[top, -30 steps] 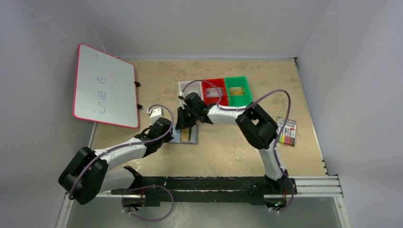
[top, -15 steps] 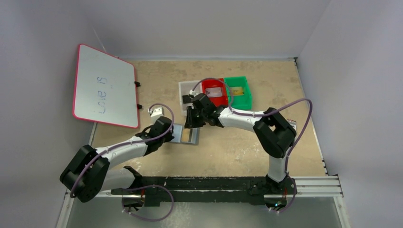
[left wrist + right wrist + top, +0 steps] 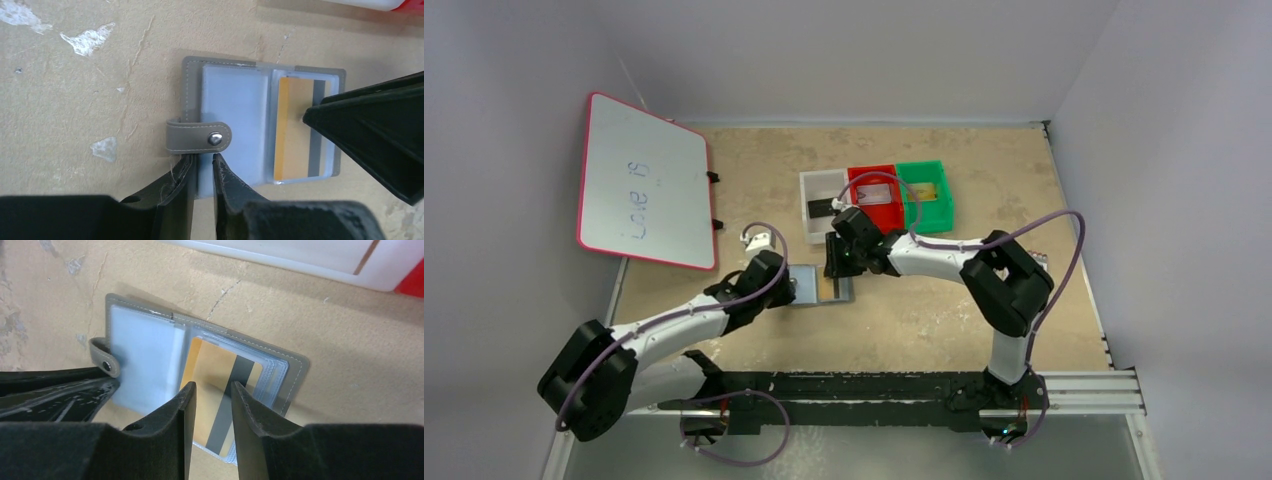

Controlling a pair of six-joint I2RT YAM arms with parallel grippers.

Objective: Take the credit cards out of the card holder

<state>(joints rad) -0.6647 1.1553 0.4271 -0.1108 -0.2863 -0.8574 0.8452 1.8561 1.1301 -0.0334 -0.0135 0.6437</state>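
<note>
The grey card holder (image 3: pixel 808 281) lies open and flat on the table, its snap strap (image 3: pixel 200 137) folded over the empty left pocket (image 3: pixel 235 100). A gold-yellow credit card (image 3: pixel 295 130) with a grey stripe sits in the right pocket. My left gripper (image 3: pixel 202 160) rests at the near edge of the left leaf, its fingers a narrow slit apart and side by side on top, clamping nothing. My right gripper (image 3: pixel 212 385) is open above the gold card (image 3: pixel 210 365), with nothing between its fingers. A black card (image 3: pixel 821 207) lies in the white tray.
Three small trays stand in a row just behind the holder: white (image 3: pixel 809 185), red (image 3: pixel 892 200) and green (image 3: pixel 924 205). A pink-framed whiteboard (image 3: pixel 644 185) leans at the back left. The white tray's rim (image 3: pixel 300 255) is close to the holder's far edge.
My right arm has swung to the right and its gripper has come back over the holder's right pocket with wider jaws. The holder and my left gripper shifted slightly right.
</note>
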